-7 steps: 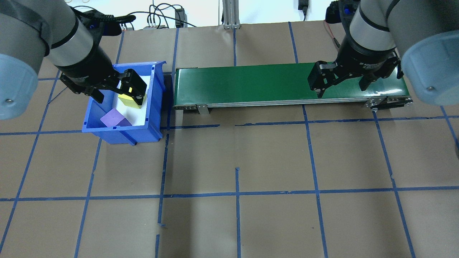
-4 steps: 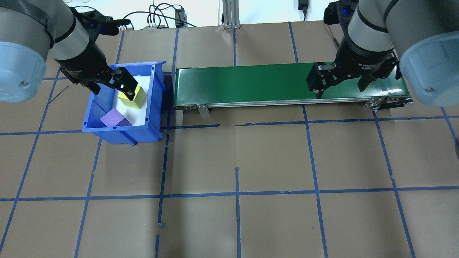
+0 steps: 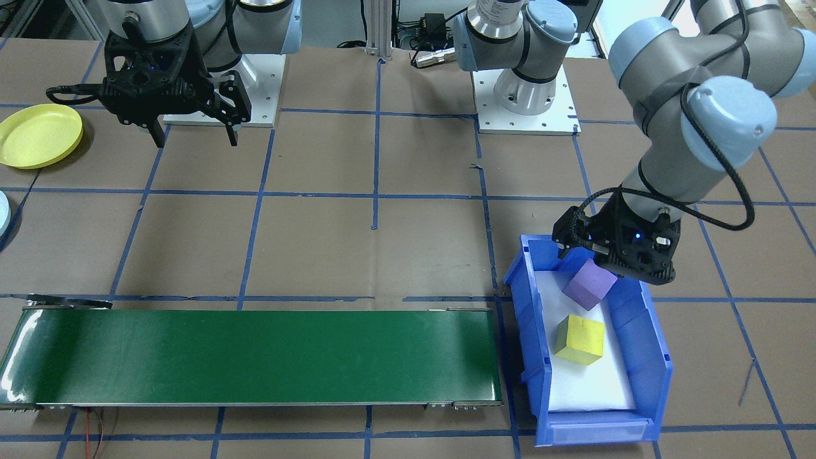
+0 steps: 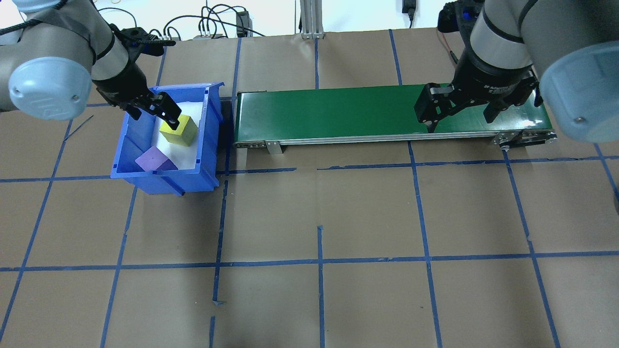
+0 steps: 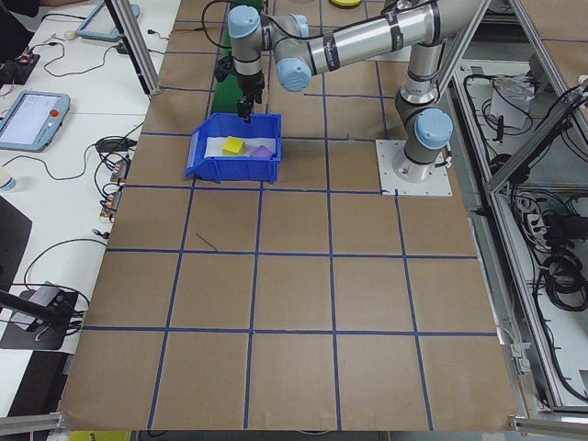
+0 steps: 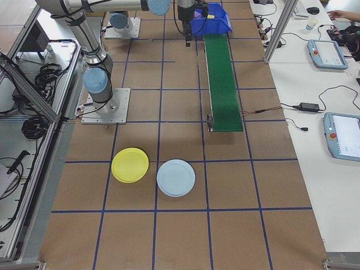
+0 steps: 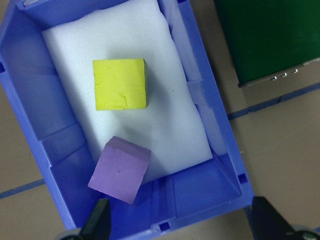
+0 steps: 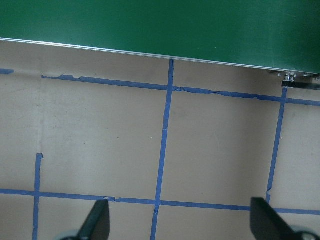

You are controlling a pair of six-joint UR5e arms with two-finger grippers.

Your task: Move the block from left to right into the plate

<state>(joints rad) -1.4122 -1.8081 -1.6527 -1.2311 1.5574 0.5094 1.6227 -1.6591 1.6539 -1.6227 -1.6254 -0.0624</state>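
From the left wrist camera, nearest the fingers, the purple cube (image 7: 120,169) leans tilted against the bin's near sloped wall, and just beyond it the yellow cube (image 7: 120,84) sits flat on the white foam pad (image 7: 165,115) that lines the blue bin (image 7: 210,165). Both cubes look like light, stiff blocks with matte, slightly textured faces, so they should grip well and not crush; the yellow one, lying square with bare foam on all sides, seems the easier to take, with the pads on two opposite vertical faces. The purple one is tipped against the wall with little room on that side, and would likely slip or rotate when pinched. The left gripper (image 4: 154,109) hovers above the bin with its jaws spread wide and nothing between them. Past the bin's end wall begins the green conveyor belt (image 4: 338,112), running toward the robot's right; its surface looks smooth and level. The right gripper (image 4: 460,107) hangs near the belt's far end, jaws also wide and empty. The table is brown paper crossed with blue tape lines. Farthest off, on the robot's right, the yellow plate (image 6: 130,165) lies flat just beside a pale blue plate (image 6: 176,178), well apart from the cubes; its raised rim should keep a dropped cube in
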